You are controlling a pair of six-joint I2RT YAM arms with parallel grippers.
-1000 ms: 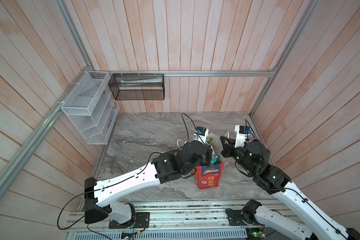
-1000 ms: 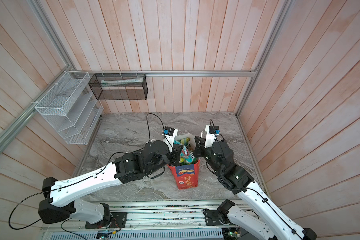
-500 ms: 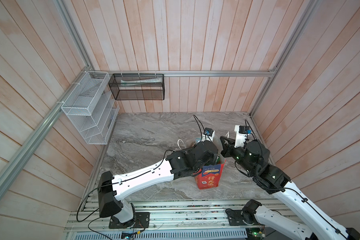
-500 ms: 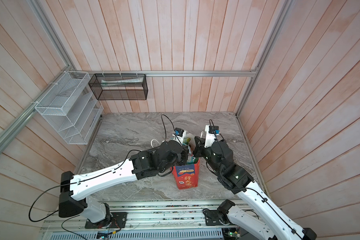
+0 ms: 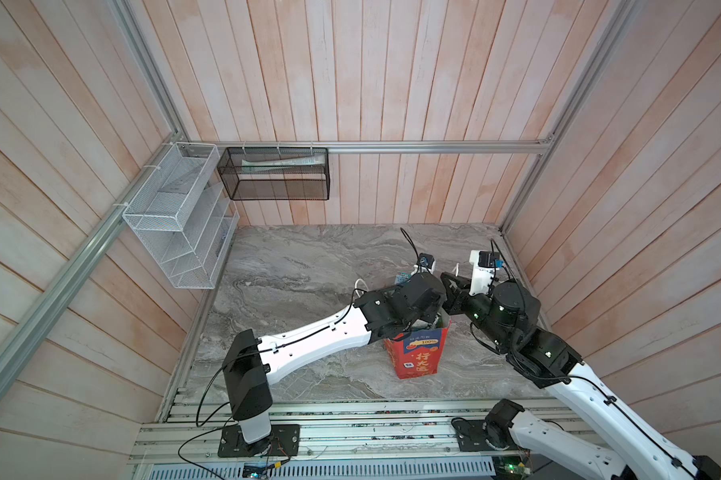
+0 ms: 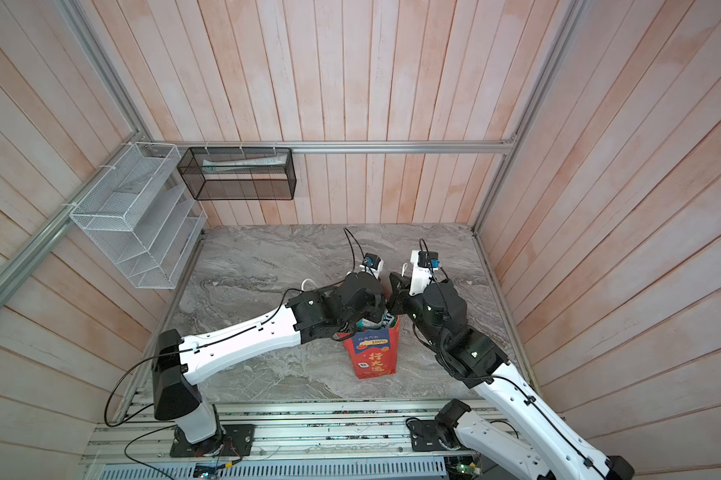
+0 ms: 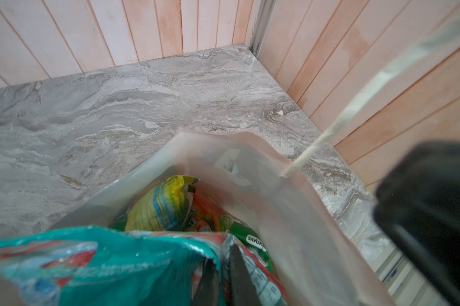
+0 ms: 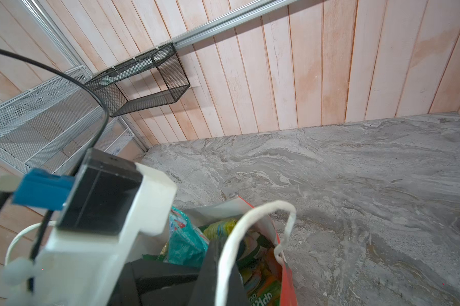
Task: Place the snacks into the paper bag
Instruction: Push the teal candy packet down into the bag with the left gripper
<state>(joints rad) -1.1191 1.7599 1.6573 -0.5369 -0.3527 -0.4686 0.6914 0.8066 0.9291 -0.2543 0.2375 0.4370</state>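
The red paper bag [image 5: 419, 357] [image 6: 373, 357] stands upright on the marble near the front, and both wrists crowd over its mouth. Inside lie several snacks: a yellow-green pouch [image 7: 160, 206], a green one [image 7: 250, 238] and an orange-green one [image 8: 260, 267]. My left gripper [image 7: 225, 275] is down in the bag's mouth, fingers only narrowly apart on the edge of a teal pouch [image 7: 104, 259] [image 8: 186, 243]. My right gripper [image 8: 223, 270] is shut on the bag's white cord handle [image 8: 250, 220] at the rim. In both top views the arms hide both sets of fingers.
A white wire rack [image 5: 176, 232] and a black mesh basket [image 5: 273, 178] hang on the walls at the back left. Bare marble tabletop [image 5: 309, 270] stretches behind and left of the bag. The right wooden wall stands close to the right arm.
My left arm has swung further right over the bag's mouth and brought the teal pouch down among the others. The right arm and the bag have stayed put.
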